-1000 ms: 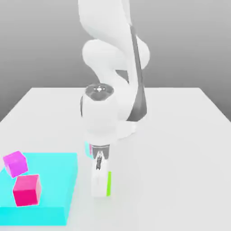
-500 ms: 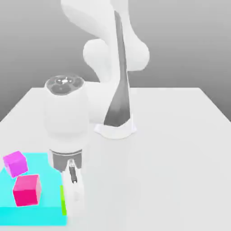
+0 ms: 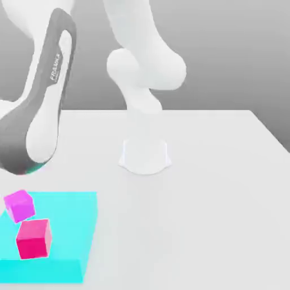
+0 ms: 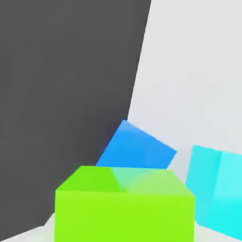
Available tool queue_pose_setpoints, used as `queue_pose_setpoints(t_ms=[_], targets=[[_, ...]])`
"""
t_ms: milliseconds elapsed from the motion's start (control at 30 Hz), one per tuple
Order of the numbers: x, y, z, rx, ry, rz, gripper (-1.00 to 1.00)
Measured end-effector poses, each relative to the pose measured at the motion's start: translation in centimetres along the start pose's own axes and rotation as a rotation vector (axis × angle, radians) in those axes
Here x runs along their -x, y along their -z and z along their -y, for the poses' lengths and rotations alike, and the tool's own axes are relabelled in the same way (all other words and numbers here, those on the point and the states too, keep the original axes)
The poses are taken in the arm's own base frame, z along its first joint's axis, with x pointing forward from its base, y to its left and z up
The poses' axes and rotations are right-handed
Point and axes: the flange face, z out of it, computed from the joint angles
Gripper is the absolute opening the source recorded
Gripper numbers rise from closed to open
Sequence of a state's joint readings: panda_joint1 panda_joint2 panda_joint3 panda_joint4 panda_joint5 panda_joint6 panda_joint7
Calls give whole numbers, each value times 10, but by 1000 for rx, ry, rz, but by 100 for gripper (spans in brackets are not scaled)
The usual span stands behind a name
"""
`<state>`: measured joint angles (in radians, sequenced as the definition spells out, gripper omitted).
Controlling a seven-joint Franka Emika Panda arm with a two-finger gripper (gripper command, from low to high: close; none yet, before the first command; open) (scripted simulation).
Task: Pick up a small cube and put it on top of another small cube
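White tabletop [image 3: 226, 187], arm [image 3: 39, 113] swung aside

Two cubes [image 3: 33, 238] on platform [image 3: 73, 226]

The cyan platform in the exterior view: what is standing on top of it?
On the cyan platform stand two cubes, apart: a magenta-violet cube and a hot-pink cube nearer the camera. The surface under each cube is covered.

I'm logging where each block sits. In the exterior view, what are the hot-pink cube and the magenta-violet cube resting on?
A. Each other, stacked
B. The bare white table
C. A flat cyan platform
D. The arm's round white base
C. The hot-pink cube and the magenta-violet cube both sit side by side, apart, on the flat cyan platform at the exterior view's lower left.
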<state>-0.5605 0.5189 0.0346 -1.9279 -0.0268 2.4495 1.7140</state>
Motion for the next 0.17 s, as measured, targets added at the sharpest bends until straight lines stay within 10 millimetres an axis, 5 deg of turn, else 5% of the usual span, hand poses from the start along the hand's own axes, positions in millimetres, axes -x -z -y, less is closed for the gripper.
queue_pose_setpoints(t_ms=[33,67,167], targets=[[-1,-16,0,1,-5,1,-100],[-2,-29,0,1,-7,1,100],[-2,-29,0,1,-7,1,100]])
